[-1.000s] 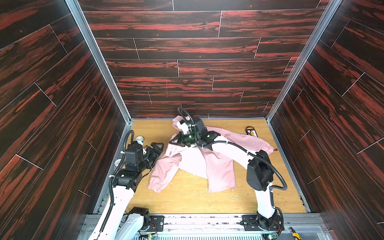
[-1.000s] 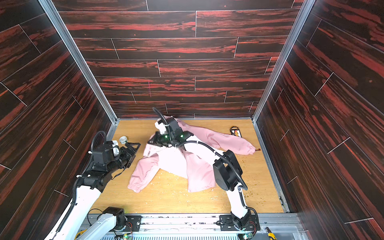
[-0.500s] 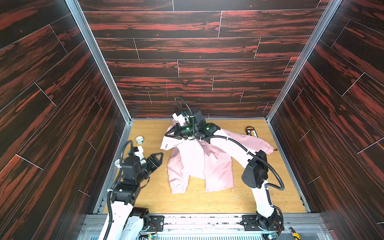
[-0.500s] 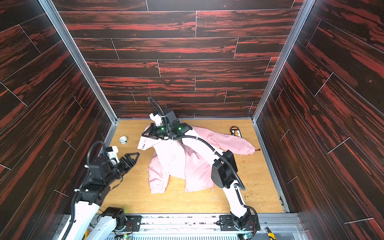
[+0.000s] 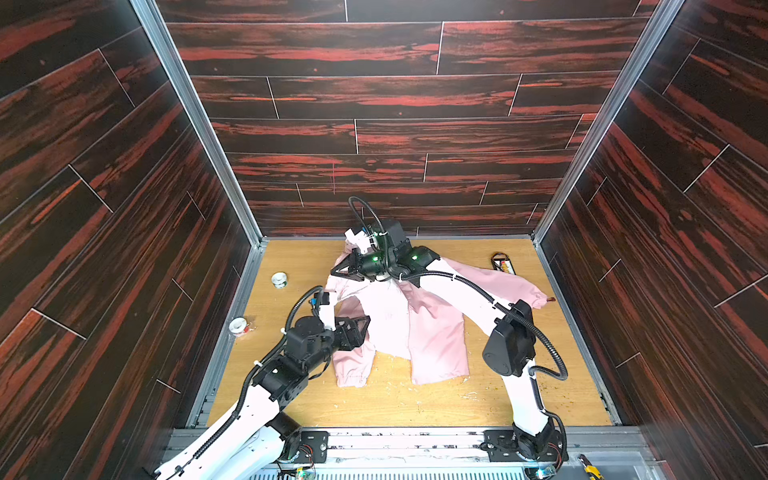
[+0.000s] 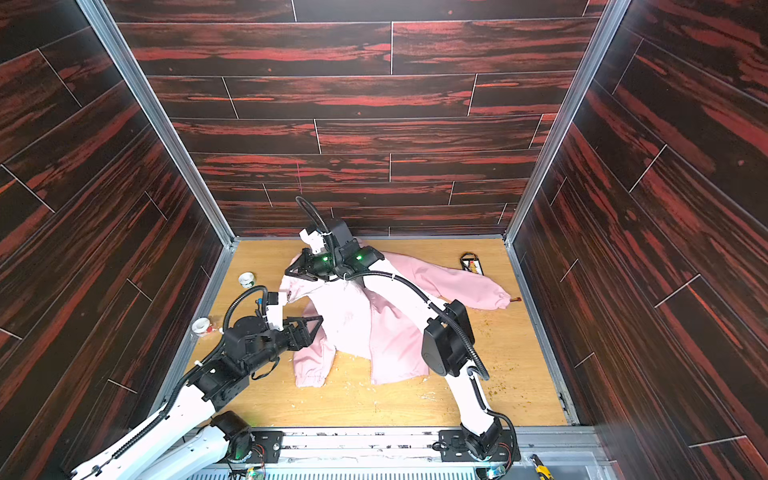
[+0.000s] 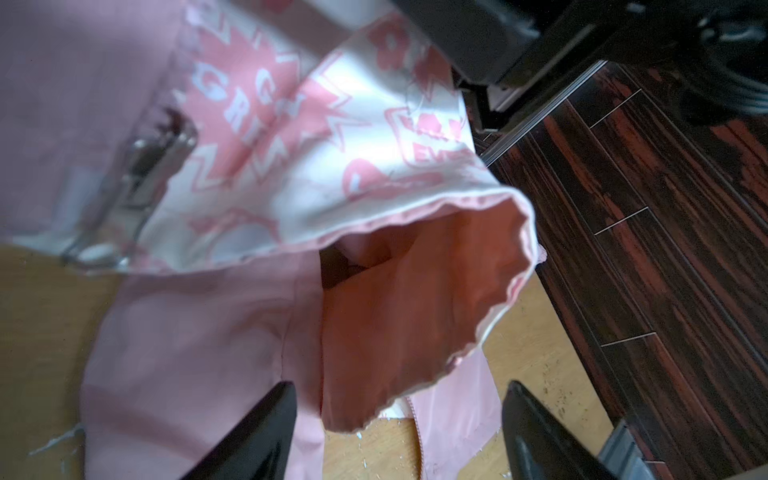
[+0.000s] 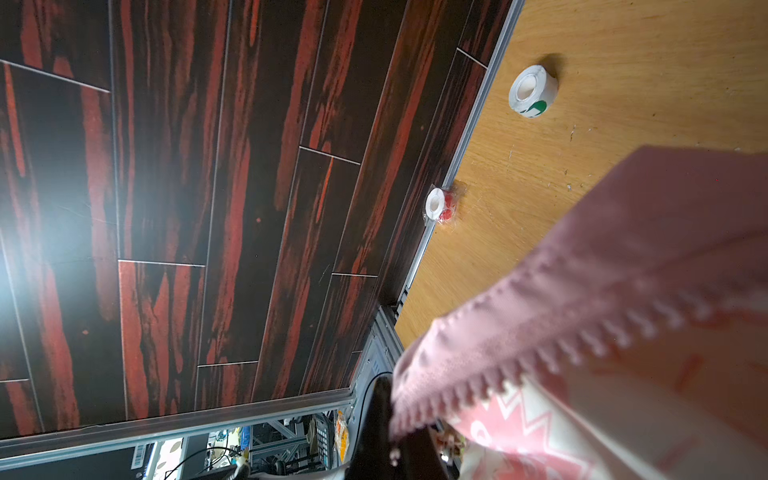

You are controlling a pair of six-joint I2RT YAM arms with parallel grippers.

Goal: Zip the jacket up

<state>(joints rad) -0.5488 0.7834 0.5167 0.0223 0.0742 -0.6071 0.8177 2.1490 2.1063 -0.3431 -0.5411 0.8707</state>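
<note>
The pale pink jacket lies open on the wooden table, one sleeve stretched to the back right and the other hanging toward the front. My right gripper is at the jacket's back left corner, shut on its toothed zipper edge and holding it up off the table. The patterned pink-and-white lining shows under that lifted edge. My left gripper is open well above the table beside the near sleeve. Fabric, bare table and a line of zipper teeth lie below its fingers.
Two tape rolls lie by the left wall. A small dark object sits at the back right. Dark wood walls with metal rails close the table on three sides. Crumbs dot the front.
My left gripper has moved from the left wall in over the jacket. My right gripper has raised the zipper edge, and the near sleeve has swung in toward the front.
</note>
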